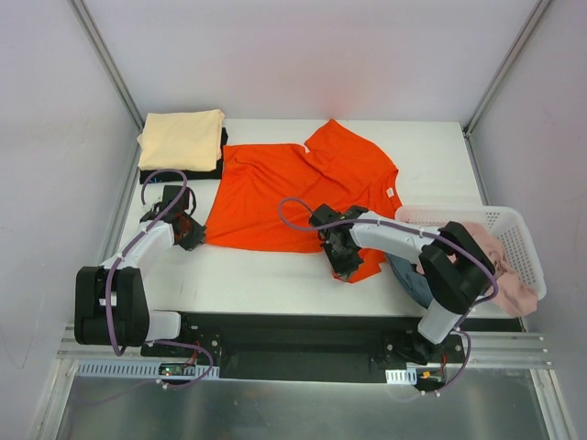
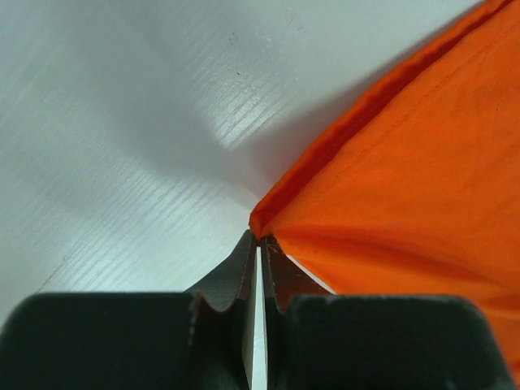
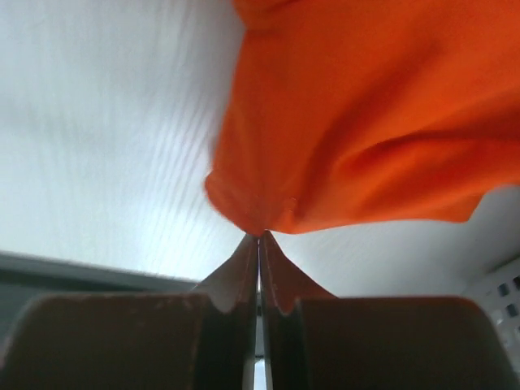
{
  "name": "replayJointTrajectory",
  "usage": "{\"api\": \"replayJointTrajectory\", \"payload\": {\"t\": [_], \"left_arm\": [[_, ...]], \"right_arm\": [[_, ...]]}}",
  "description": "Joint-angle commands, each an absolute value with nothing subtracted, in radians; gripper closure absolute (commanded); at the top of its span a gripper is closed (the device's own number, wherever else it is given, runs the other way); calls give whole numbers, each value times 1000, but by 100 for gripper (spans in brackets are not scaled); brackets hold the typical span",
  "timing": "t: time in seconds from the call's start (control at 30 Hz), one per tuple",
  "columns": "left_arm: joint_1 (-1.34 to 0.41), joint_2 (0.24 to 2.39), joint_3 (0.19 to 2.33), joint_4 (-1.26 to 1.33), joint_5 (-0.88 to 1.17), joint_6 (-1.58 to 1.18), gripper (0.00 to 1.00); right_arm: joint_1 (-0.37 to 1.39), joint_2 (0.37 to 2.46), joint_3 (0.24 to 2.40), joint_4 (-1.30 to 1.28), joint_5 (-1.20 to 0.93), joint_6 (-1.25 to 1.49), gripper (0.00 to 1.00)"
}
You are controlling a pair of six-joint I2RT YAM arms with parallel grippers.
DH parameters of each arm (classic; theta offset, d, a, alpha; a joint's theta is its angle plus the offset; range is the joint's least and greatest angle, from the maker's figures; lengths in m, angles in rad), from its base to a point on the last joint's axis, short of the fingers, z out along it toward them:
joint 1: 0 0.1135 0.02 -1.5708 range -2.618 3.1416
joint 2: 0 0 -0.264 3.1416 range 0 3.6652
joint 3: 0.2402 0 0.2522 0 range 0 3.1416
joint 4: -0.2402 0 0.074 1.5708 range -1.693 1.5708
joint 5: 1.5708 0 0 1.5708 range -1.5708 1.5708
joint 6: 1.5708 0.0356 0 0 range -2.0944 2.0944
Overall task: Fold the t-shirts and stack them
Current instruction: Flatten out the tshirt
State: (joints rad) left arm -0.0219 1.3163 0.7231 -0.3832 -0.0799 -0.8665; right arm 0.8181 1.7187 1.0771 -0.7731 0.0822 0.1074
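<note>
The bright orange-red t-shirt [image 1: 293, 188] lies spread on the white table. My left gripper [image 1: 194, 235] is shut on its near left corner, which shows pinched at the fingertips in the left wrist view [image 2: 258, 237]. My right gripper [image 1: 347, 268] is shut on the shirt's near right corner and holds it slightly lifted, as the right wrist view [image 3: 258, 234] shows. A folded pale yellow-cream t-shirt [image 1: 182, 137] lies on a folded black t-shirt [image 1: 216, 167] at the back left. A pink t-shirt [image 1: 503, 266] and a dusty blue one [image 1: 409, 278] hang at the basket.
The white lattice basket [image 1: 514, 229] stands at the right edge of the table, close to my right arm. The black base rail [image 1: 293, 335] runs along the near edge. Frame posts rise at the back corners.
</note>
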Motion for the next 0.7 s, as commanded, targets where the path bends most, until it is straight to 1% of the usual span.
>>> {"api": "replayJointTrajectory", "payload": {"t": [0.0,0.03,0.1,0.13,0.17,0.2,0.27,0.3,0.33,0.37,0.4,0.43,0.47,0.53,0.63,0.67], "left_arm": [[-15,1298,733,-402,-83,-839,100],[-15,1293,733,-402,-86,-838,100],[-14,1290,732,-403,-89,-835,100],[-15,1287,730,-402,-89,-834,100],[-15,1284,730,-402,-89,-833,100],[-14,1285,730,-402,-89,-830,100],[-14,1278,726,-403,-91,-827,100],[-15,1272,723,-402,-92,-824,100],[-15,1266,719,-403,-92,-822,100],[-15,1264,719,-403,-92,-819,100],[-14,1262,716,-403,-92,-815,100],[-14,1256,718,-402,-91,-815,100],[-14,1255,718,-403,-91,-815,100],[-14,1249,716,-403,-89,-815,100],[-14,1244,713,-403,-90,-818,100],[-15,1244,712,-403,-92,-816,100]], "right_arm": [[854,1577,1167,-917,-47,225,97],[854,1563,1172,-920,-130,241,97],[856,1548,1180,-914,-228,256,96],[856,1546,1171,-902,-324,256,96],[857,1545,1164,-869,-360,253,96],[862,1545,1160,-858,-374,239,96],[867,1534,1164,-859,-293,219,95],[868,1523,1170,-876,-257,206,89],[870,1520,1183,-888,-188,166,80],[871,1519,1192,-931,-164,144,41],[871,1520,1199,-957,-97,134,25],[873,1516,1203,-975,-62,133,20],[873,1508,1189,-992,-40,133,18],[873,1470,1167,-986,-38,123,17],[893,1407,1094,-892,-95,60,17],[923,1388,1059,-873,-106,39,19]]}}
